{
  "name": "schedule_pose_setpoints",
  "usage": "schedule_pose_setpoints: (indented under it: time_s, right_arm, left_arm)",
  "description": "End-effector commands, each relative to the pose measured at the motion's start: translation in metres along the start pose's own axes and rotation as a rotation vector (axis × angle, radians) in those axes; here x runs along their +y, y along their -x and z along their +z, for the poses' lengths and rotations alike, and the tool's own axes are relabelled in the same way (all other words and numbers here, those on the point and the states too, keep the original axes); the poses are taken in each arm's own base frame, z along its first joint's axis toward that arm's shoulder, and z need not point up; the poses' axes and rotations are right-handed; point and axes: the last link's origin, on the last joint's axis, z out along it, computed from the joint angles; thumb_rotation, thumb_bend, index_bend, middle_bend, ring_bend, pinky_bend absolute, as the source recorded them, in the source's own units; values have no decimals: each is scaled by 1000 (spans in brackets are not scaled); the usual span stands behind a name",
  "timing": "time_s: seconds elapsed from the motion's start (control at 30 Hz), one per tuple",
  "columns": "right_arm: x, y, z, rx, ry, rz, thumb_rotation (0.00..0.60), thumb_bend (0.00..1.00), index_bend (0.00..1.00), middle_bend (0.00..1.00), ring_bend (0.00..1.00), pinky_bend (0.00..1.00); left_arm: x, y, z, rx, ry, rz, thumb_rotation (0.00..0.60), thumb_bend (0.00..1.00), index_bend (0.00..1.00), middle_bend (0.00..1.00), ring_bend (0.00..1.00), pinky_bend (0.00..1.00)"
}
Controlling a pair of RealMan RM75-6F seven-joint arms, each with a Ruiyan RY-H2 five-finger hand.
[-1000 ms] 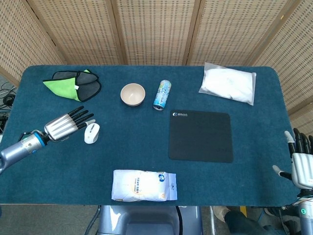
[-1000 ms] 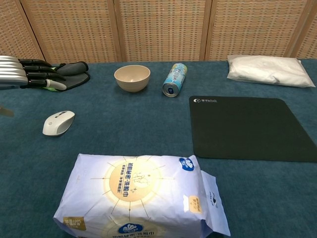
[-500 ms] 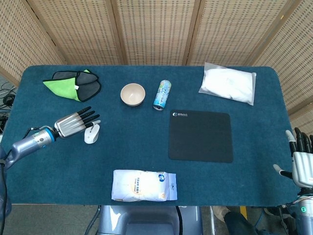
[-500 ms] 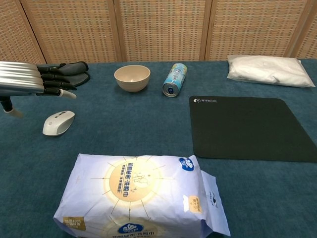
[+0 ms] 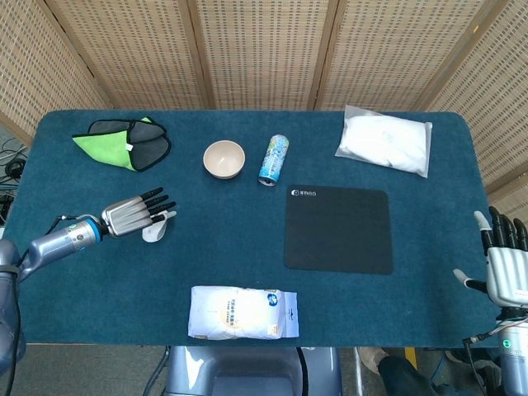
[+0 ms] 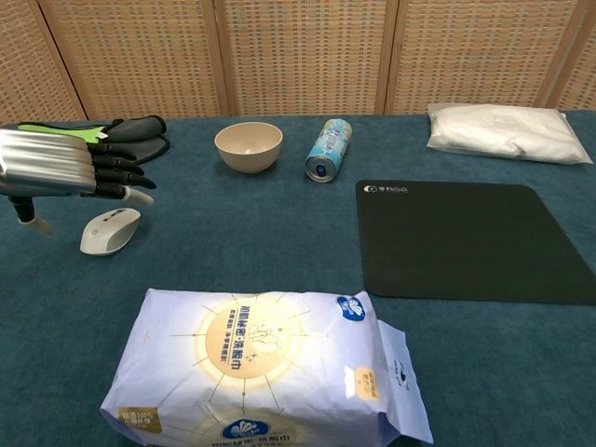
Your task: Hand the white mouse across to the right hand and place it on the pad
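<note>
Low over the left side of the teal cloth-covered table point(image 5: 99, 272), the left hand point(image 5: 136, 216) hovers with its fingers stretched out and apart, holding nothing. Beneath it lies the small white computer mouse point(image 6: 110, 230), flat on the cloth; from the chest view a gap shows between the fingertips point(image 6: 140, 197) and the mouse's top. From the head view the hand covers only the far part of the mouse point(image 5: 153, 231).

Off the table's right edge, the right hand point(image 5: 505, 266) stands upright, fingers spread, empty, well apart from everything.

Right of centre lies the flat black rectangular mouse pad point(image 5: 338, 229), bare on top, with open cloth along its right and front edges. Between mouse and pad runs a wide open strip of cloth. At the front edge lies a white-and-blue plastic tissue packet point(image 5: 242, 313).

Along the far side sit a folded green and grey cloth point(image 5: 124, 142), a beige round bowl point(image 5: 224, 158), a blue-and-white drink can point(image 5: 274, 159) lying on its side, and a clear bag of white stuffing point(image 5: 384, 139) at the far right corner.
</note>
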Motion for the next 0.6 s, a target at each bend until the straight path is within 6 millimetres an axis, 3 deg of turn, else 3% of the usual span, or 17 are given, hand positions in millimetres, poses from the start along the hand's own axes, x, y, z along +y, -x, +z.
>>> schedule_pose_setpoints:
  time_s: [0.03,0.37,0.43,0.6]
  right_arm:
    - [-3,-1,3,-1,-7,9,600,0,0,0,0,0]
    - [-3,-2,3,3,-5,8,600,0,0,0,0,0]
    - [-3,-3,3,4,-5,5,600,0,0,0,0,0]
    - [-3,-2,3,2,-7,2,600,0,0,0,0,0]
  left_arm:
    - [5,4,4,-17,-4,0,600,71,0,0,0,19]
    - [15,6,20,-39,-9,13,600,159,27,0,1,76]
    - [17,5,22,-36,-4,21,600,188,141,50,47,133]
    - [19,5,25,-39,3,48,600,247,518,335,284,317]
